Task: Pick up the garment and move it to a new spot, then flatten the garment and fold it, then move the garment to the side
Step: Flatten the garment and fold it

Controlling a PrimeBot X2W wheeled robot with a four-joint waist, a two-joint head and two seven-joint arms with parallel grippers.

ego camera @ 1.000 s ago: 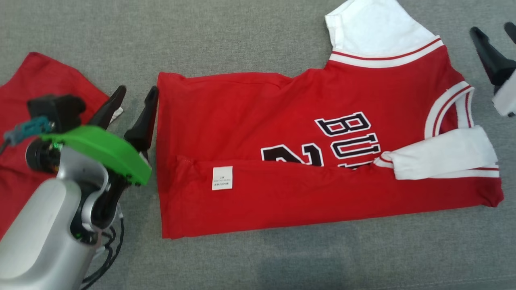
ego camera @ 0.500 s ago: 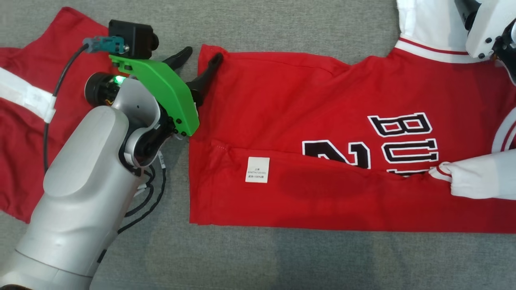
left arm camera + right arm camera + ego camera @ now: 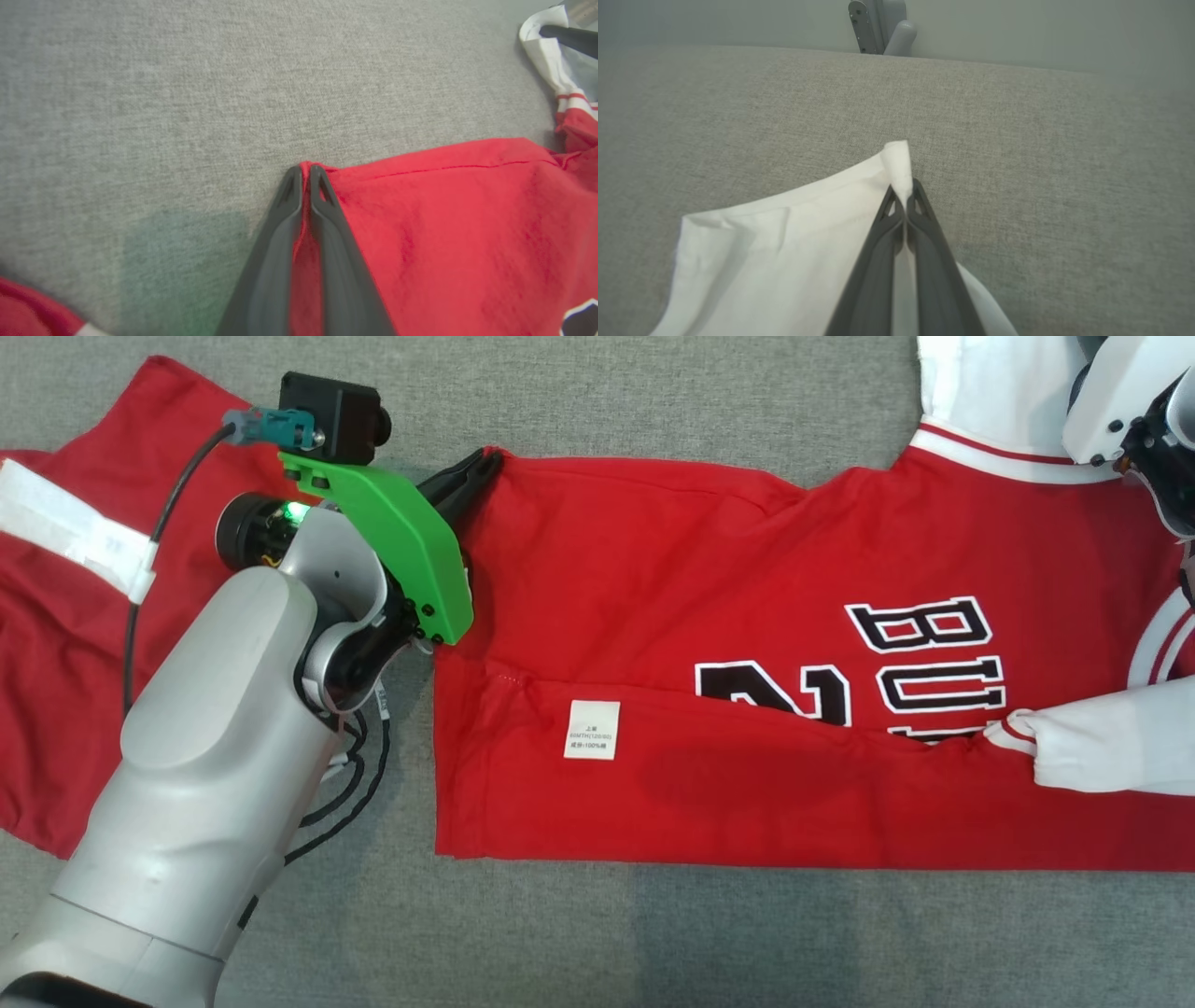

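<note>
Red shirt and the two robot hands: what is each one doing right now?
red jersey: lying flat, near edge folded up over part of the lettering.
left gripper: shut on a red hem corner of the red jersey.
right gripper: shut on a corner of the white sleeve.
care label: showing on the folded-over part.
other red garment: lying at the left, not gripped.
</note>
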